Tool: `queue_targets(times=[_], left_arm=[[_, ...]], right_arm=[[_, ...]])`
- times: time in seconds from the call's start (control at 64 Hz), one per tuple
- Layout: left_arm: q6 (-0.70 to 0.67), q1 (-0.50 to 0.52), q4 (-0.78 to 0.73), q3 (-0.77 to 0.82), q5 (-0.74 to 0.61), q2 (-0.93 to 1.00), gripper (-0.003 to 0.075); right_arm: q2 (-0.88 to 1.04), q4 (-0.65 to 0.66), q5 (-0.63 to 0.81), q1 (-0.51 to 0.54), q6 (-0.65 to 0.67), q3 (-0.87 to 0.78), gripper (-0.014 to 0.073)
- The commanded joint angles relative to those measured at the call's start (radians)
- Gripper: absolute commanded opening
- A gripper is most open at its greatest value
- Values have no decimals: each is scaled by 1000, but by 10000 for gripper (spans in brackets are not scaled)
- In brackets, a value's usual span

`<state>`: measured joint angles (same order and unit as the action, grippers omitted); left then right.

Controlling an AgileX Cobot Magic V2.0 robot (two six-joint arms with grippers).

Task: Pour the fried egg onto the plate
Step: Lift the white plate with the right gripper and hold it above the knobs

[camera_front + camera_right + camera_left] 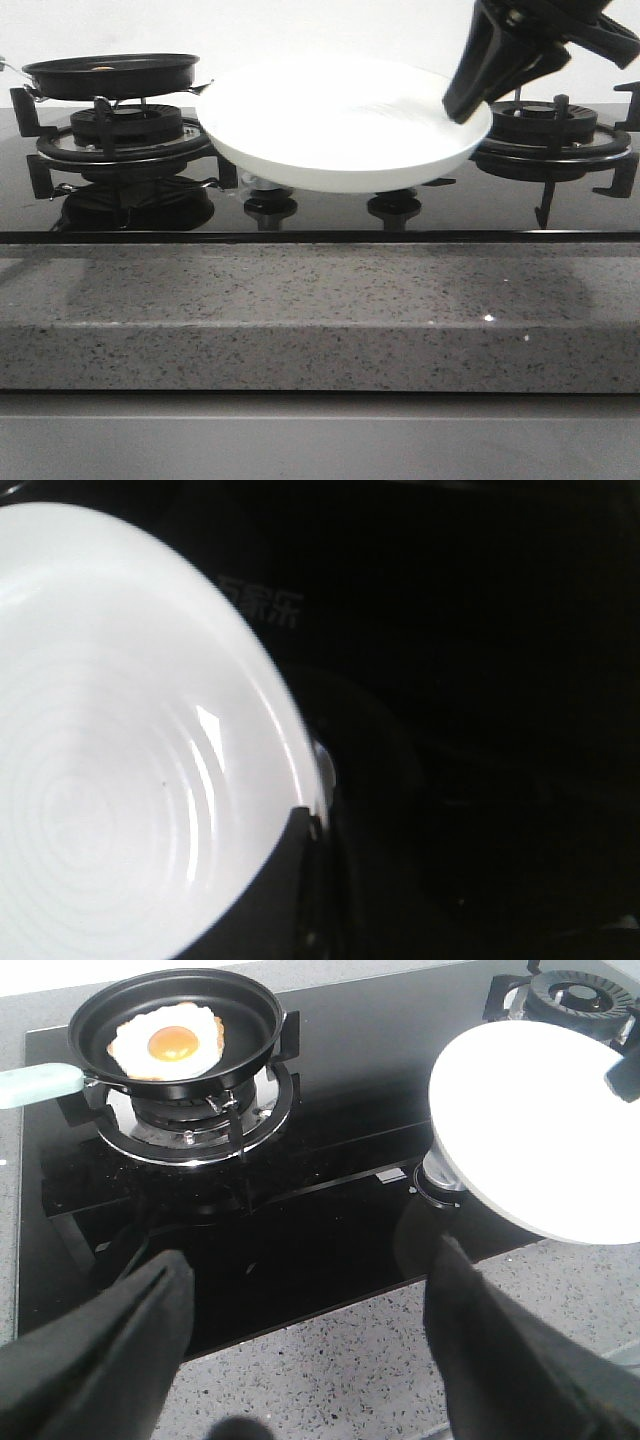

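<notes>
While the fried egg (170,1043) sits in the black pan (250,1020) at far left — nothing poured — the right gripper (470,100) grips the raised plate (340,130) by its rim, left gripper (300,1330) spread, empty.

Faint Chinese characters on black glass cooktop (262,602) (too dim to read).

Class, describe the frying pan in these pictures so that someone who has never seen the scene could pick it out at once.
Start at the black glass hob and go to its left burner. The frying pan sits on that burner's stand, holding the fried egg. Unlike the white plate nearby, it is black, with a pale green handle.
</notes>
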<state>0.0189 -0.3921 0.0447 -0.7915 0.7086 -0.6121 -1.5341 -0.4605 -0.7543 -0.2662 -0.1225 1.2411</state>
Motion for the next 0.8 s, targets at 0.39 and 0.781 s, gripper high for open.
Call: queue_targets(times=[0.39, 0.781], left_arm=[[0, -7, 10, -33, -79, -8, 491], [0, -7, 10, -33, -79, -8, 491]], right_arm=[[20, 9, 90, -29, -11, 22, -61], [-16, 8, 84, -29, -10, 22, -61]])
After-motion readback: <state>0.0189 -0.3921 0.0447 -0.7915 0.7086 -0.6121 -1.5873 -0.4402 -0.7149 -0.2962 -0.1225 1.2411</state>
